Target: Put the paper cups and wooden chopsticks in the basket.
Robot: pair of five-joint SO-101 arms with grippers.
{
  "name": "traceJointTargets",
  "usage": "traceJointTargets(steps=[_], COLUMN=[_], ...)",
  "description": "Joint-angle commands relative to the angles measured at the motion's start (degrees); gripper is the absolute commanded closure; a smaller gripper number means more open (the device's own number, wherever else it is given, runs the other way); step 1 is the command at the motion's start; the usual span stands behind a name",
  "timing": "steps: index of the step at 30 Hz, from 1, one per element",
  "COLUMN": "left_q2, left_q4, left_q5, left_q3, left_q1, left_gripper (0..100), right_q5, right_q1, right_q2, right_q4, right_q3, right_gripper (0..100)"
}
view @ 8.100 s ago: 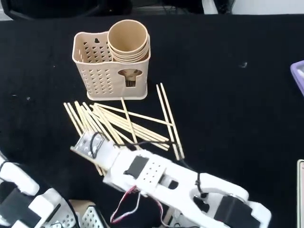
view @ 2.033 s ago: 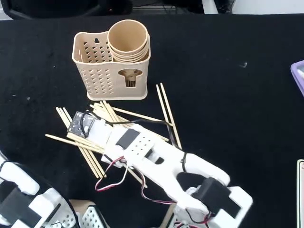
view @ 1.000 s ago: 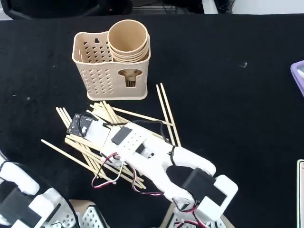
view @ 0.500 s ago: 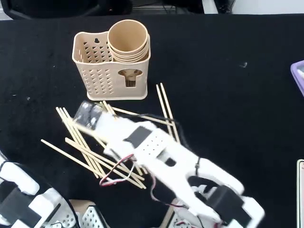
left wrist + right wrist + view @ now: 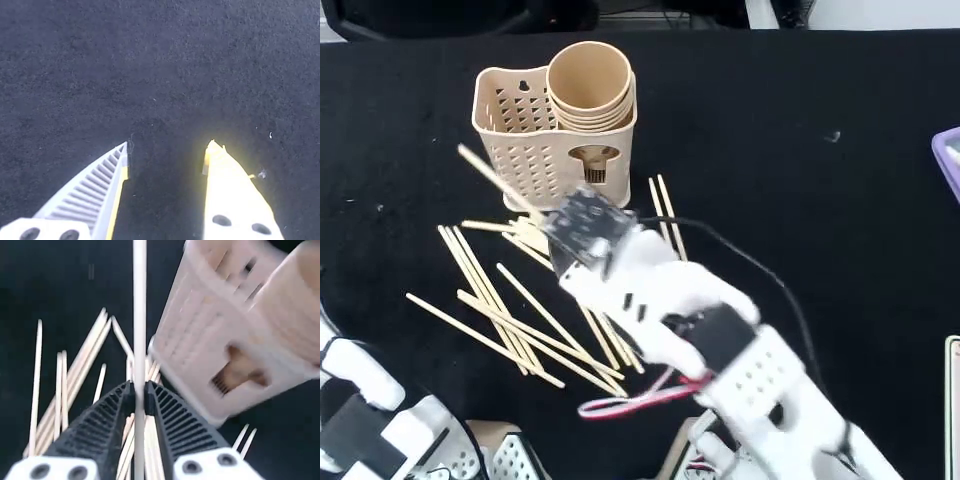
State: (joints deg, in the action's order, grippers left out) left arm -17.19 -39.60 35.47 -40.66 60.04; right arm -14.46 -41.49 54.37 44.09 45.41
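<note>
At the near left corner, the left arm (image 5: 365, 415) sits as blocky white and black plastic. Its wrist view shows the left gripper (image 5: 168, 146) open. One ribbed grey finger and one smooth yellow-edged finger stand well apart over the black, felt-like tabletop (image 5: 150, 60).

The right arm (image 5: 660, 290) is white plastic with a loop of red wire, and stretches from the near right toward the far left. Left of it and partly under it, the loose chopsticks (image 5: 520, 320) lie criss-crossed on the tabletop as thin, pale, straight wooden sticks.

The right wrist view shows the right gripper (image 5: 139, 387) with its black ribbed fingers clamped on the held chopstick (image 5: 139, 315), which runs straight out past the fingertips. In the high view this stick (image 5: 495, 178) slants up to the far left, its tip past the left edge of the basket's near wall; I cannot tell whether they touch.

Farthest stands the basket (image 5: 535, 165), a beige plastic box with perforated walls. The high view looks into its open top. There the paper cups (image 5: 588, 78), tan and round-mouthed, sit stacked in the right compartment with rims above the edge.
</note>
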Motion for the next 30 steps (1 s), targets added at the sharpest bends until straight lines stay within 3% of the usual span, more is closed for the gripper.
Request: traceJointTargets(steps=[1,7,18,30], left_q2=[-1.41,-1.67,-1.85,-1.93], left_q4=[0.62,0.79,0.97,0.70], left_q5=[0.00,0.00,0.00,0.00], left_q3=[1.36,0.57,0.57,0.48], left_q1=[-0.84,-0.75,-0.75,-0.57], left_gripper=[76,76,76,76], right_q5=[0.53,0.62,0.53,0.53], right_q1=[1.05,0.97,0.62,2.46], right_q2=[5.49,1.27,-16.92,-46.90], right_q4=[-6.86,-13.80,-6.33,-4.31], right_q3=[-6.37,-9.19,6.11,-0.57], right_gripper=[98.5,98.6,98.6,98.2])
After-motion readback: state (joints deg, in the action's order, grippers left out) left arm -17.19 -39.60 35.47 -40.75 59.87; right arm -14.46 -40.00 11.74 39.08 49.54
